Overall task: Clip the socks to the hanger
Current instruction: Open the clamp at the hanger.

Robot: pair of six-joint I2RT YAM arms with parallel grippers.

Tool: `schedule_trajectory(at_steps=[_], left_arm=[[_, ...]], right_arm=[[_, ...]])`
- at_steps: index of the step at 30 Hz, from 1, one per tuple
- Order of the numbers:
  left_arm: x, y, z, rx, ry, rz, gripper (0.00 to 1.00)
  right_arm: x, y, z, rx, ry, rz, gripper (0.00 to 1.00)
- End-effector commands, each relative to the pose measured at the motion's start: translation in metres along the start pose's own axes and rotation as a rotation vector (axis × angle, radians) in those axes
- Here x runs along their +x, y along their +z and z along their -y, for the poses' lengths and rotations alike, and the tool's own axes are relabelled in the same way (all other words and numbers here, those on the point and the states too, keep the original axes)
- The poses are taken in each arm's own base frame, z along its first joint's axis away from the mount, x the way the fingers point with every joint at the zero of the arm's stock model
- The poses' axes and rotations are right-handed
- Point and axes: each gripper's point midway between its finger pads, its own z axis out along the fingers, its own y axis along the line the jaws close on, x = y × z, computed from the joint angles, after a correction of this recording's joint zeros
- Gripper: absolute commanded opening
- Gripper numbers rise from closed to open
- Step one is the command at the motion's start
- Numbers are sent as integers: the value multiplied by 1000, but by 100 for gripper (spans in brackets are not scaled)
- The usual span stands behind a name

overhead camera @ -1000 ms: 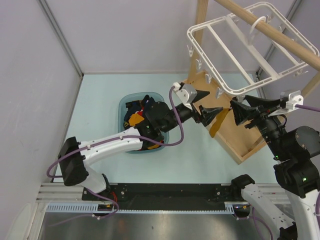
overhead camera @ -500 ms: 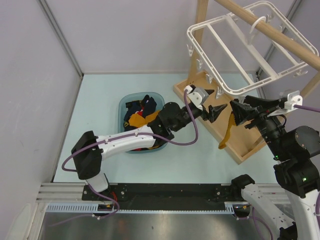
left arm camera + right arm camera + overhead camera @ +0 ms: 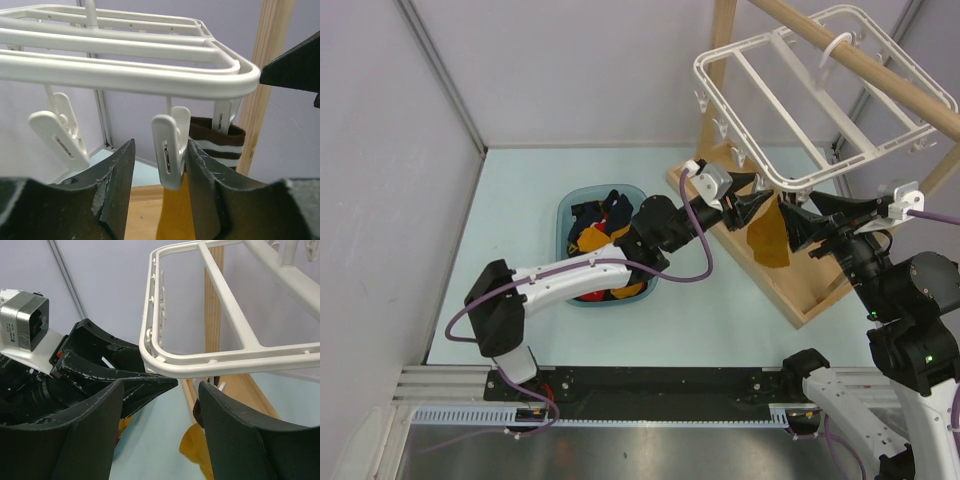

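The white hanger (image 3: pixel 740 55) hangs from the wooden rod. A mustard sock (image 3: pixel 770 240) with a dark, white-striped cuff (image 3: pixel 217 145) hangs under its near corner, the cuff up at a corner clip (image 3: pixel 225 115). My left gripper (image 3: pixel 748 208) is open. In the left wrist view another clip (image 3: pixel 170 150) dangles between the left gripper's (image 3: pixel 160 145) jaws, against the right finger (image 3: pixel 200 180). My right gripper (image 3: pixel 798 222) is open, just right of the sock. In the right wrist view the sock (image 3: pixel 197 450) shows beside the right finger of that gripper (image 3: pixel 161 387), under the hanger's edge (image 3: pixel 225 365).
A blue basin (image 3: pixel 570 215) left of centre holds several mixed socks, mustard, navy and red. The wooden rack's base (image 3: pixel 800 290) lies under the hanger and its rod (image 3: pixel 880 75) crosses above. More clips (image 3: pixel 57 132) dangle along the frame. Grey walls close the left and back.
My left gripper has moved level at the hanger's near edge and now has a clip between its jaws. The sock has gone up from hanging low to under the hanger's corner. The right gripper has barely moved.
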Motion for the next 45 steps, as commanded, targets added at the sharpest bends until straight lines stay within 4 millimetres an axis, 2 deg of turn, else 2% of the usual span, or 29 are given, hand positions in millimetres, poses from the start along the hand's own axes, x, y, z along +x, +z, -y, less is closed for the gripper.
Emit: schedule_trajectory(at_steps=[1, 5, 14, 20, 23, 30, 41, 45], left_arm=[[-20, 8, 4, 32, -22, 51, 47], [-22, 8, 4, 35, -21, 56, 33], [-29, 0, 4, 33, -14, 62, 13], [-24, -7, 7, 42, -19, 46, 9], [-28, -12, 8, 47, -25, 48, 8], [-24, -17, 17, 72, -37, 30, 7], [-16, -12, 25, 74, -11, -3, 7], [-13, -10, 29, 75, 35, -16, 7]], right_arm=[[-20, -6, -10, -45, 4, 52, 66], [-18, -6, -19, -97, 12, 44, 66], [-13, 1, -31, -157, 53, 18, 66], [-7, 10, -37, -187, 99, -11, 64], [-2, 15, -38, -186, 121, -32, 62], [11, 32, -25, -108, 177, -73, 61], [21, 46, -16, -29, 281, -102, 61], [18, 48, -15, -22, 294, -90, 61]])
